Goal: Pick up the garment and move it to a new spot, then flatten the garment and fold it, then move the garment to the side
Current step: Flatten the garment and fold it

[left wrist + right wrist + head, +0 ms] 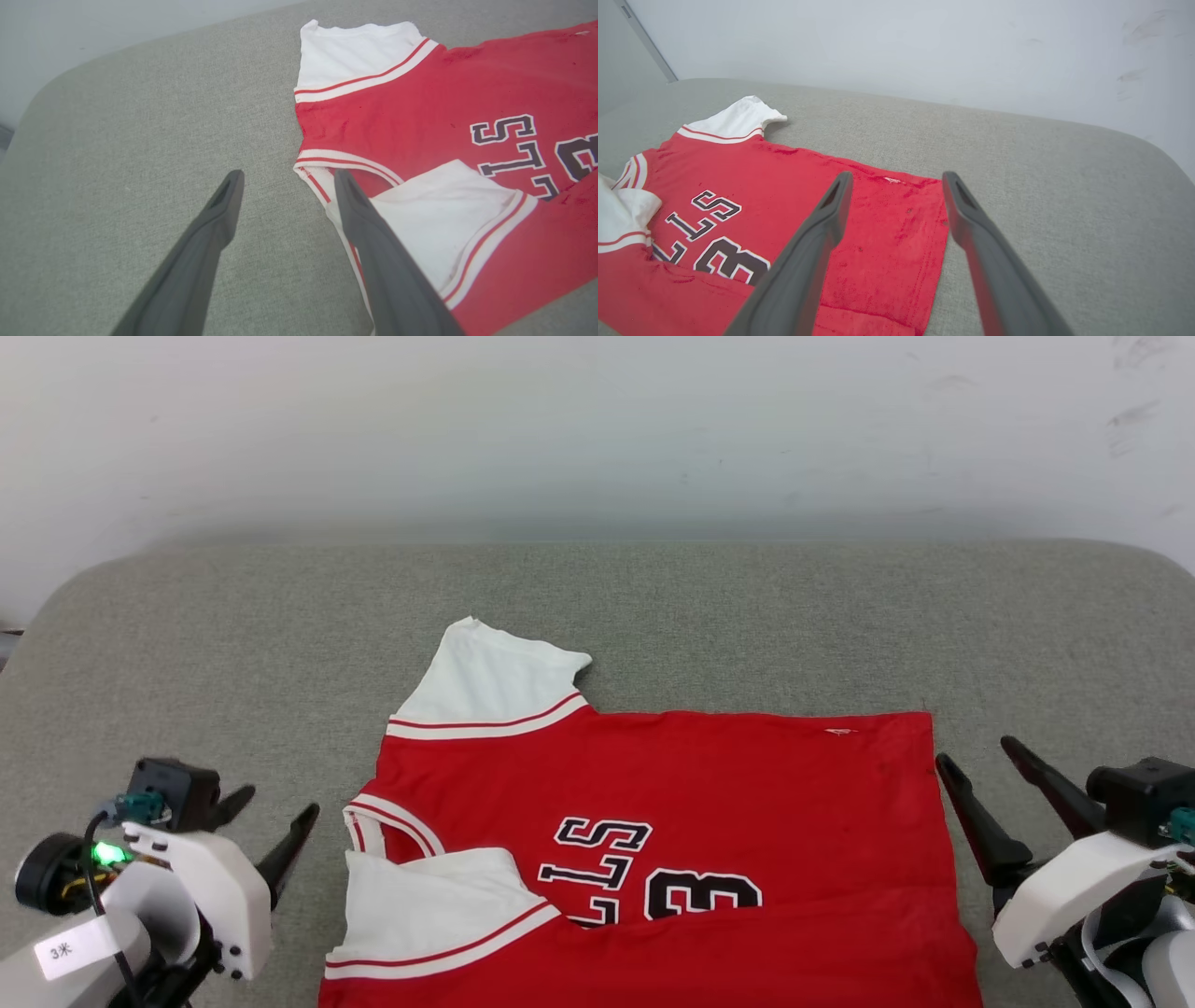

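I count one garment (747, 784) on one grey cushion (653, 607), and two grippers flanking the garment: left gripper (280, 801), right gripper (976, 751).

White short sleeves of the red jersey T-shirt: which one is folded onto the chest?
The sleeve nearest the robot, covering part of the lettering; the far sleeve lies spread outward.

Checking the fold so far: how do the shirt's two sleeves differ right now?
The far sleeve lies flat on the grey surface, sticking out from the shirt; the near sleeve is folded in onto the shirt's red chest. The far sleeve is well clear of the letters; the near sleeve reaches right beside them. Both are white with red-striped trim.
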### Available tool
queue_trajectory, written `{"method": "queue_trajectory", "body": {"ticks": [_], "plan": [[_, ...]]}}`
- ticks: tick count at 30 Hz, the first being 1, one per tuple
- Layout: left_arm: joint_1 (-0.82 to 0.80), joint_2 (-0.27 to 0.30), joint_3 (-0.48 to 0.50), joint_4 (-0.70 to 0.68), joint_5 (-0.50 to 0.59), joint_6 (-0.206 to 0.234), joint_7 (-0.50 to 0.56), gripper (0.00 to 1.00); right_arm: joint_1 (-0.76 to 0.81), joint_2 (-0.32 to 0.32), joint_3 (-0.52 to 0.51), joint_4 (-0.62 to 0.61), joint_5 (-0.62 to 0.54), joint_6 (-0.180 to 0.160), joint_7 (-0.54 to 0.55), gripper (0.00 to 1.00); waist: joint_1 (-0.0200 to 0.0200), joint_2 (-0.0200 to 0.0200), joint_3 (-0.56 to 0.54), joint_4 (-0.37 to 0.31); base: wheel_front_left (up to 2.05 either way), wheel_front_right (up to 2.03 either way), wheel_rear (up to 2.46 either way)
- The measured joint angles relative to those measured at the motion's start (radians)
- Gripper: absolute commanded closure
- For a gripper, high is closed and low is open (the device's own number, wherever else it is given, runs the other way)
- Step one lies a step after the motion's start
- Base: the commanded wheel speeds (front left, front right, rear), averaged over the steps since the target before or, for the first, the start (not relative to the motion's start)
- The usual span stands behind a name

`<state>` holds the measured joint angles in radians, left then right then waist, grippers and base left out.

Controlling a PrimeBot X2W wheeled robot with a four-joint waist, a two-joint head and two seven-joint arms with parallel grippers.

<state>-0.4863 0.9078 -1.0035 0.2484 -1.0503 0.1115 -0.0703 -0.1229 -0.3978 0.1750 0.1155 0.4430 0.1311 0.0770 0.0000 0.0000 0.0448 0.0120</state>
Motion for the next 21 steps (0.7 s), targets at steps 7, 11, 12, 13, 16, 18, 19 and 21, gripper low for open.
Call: {"method": "queue_trajectory", "body": {"ticks": [7, 11, 12, 13, 16, 18, 19, 21], "plan": [[-0.121, -0.027, 0.051, 0.029, 0.056, 0.019, -0.075, 0.0, 0.061, 0.158, -0.138, -0.087, -0.144, 0.0, -0.131, 0.0, 0.0, 0.0, 0.011, -0.029, 0.0, 0.0, 0.0], [-0.223, -0.045, 0.075, 0.062, 0.061, -0.025, -0.051, 0.0, 0.072, 0.208, -0.149, -0.137, -0.193, 0.0, -0.145, 0.0, 0.0, 0.0, 0.037, -0.051, 0.0, 0.0, 0.0], [-0.254, -0.046, 0.072, 0.076, 0.061, -0.047, -0.02, 0.0, 0.071, 0.215, -0.146, -0.148, -0.202, 0.0, -0.148, 0.0, 0.0, 0.0, 0.046, -0.058, 0.0, 0.0, 0.0], [-0.284, -0.048, 0.071, 0.088, 0.06, -0.062, 0.007, 0.0, 0.07, 0.22, -0.144, -0.155, -0.209, 0.0, -0.148, 0.0, 0.0, 0.0, 0.057, -0.066, 0.0, 0.0, 0.0], [-0.383, -0.062, 0.067, 0.123, 0.045, -0.114, 0.121, 0.0, 0.058, 0.234, -0.137, -0.173, -0.225, 0.0, -0.15, 0.0, 0.0, 0.0, 0.093, -0.089, 0.0, 0.0, 0.0], [-0.448, -0.07, 0.061, 0.148, 0.04, -0.142, 0.202, 0.0, 0.042, 0.239, -0.133, -0.18, -0.233, 0.0, -0.156, 0.0, 0.0001, 0.0, 0.122, -0.104, 0.0, 0.0, 0.0], [-0.48, -0.073, 0.059, 0.162, 0.036, -0.153, 0.243, 0.0, 0.032, 0.241, -0.13, -0.182, -0.234, 0.0, -0.157, 0.0, 0.0001, 0.0, 0.137, -0.112, 0.0, 0.0, 0.0], [-0.542, -0.077, 0.045, 0.187, 0.026, -0.171, 0.341, 0.0, 0.015, 0.247, -0.126, -0.187, -0.235, 0.0, -0.165, 0.0, 0.0, 0.0, 0.169, -0.128, 0.0, 0.0, 0.0]]}}
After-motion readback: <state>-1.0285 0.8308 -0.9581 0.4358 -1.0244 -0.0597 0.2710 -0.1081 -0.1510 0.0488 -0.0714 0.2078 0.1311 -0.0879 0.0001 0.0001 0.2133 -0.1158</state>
